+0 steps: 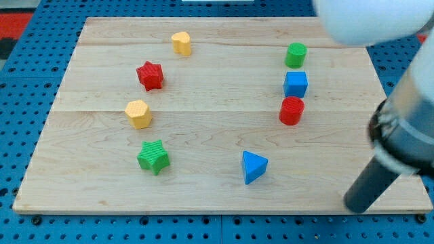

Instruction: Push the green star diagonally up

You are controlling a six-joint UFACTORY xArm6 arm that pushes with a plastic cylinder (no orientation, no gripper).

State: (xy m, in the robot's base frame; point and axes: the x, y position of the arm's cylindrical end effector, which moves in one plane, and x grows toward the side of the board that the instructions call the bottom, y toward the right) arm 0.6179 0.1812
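At the view's bottom right, my tip (pixel 357 203) sits well apart from the green star (pixel 154 157).

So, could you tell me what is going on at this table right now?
A robot arm with a plain rod is working on a wooden board scattered with small coloured blocks. My tip sits near the board's bottom right corner, touching nothing. The green star, the block it is meant to push, lies at the view's lower left, well apart from the tip, with the blue triangle between them. The push has not started.
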